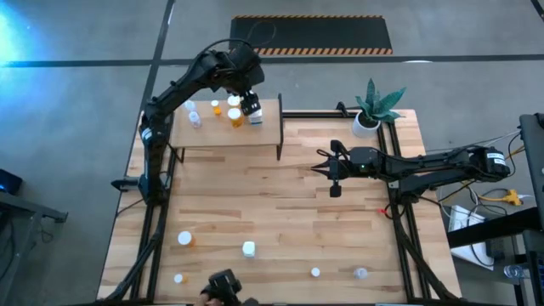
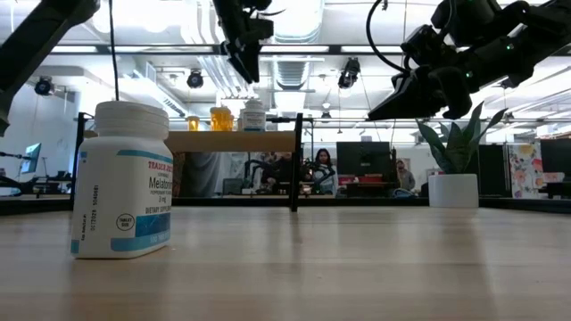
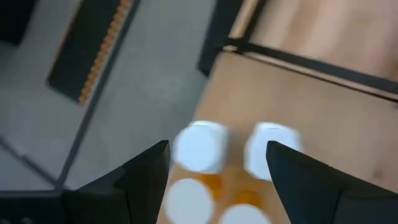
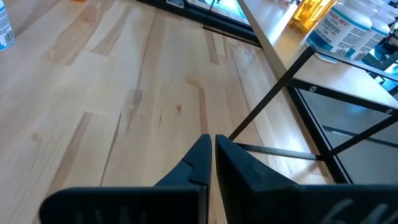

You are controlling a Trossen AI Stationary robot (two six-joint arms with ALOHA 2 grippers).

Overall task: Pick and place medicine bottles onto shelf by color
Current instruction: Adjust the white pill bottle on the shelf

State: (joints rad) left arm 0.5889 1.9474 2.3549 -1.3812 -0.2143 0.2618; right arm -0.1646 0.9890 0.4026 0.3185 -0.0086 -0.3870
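Observation:
The shelf [image 1: 225,132] stands at the table's far left and carries several medicine bottles: two clear ones [image 1: 195,116], orange ones [image 1: 234,115] and white ones [image 1: 254,117]. My left gripper [image 1: 248,95] hovers open above the orange and white bottles. The left wrist view shows their white caps [image 3: 199,146] below and between its fingers [image 3: 149,174], which touch none of them. More bottles stand on the table near its front edge, among them a white one [image 1: 248,249] [image 2: 120,183] and an orange one [image 1: 184,240]. My right gripper [image 1: 321,167] [image 4: 211,149] is shut with nothing in it, over the table's middle.
A potted plant [image 1: 370,115] stands at the far right corner. The shelf's dark upright divider [image 1: 280,127] marks its right end. Small bottles [image 1: 315,272] [image 1: 361,273] sit by the front edge. Bare planks lie between the shelf and the front row.

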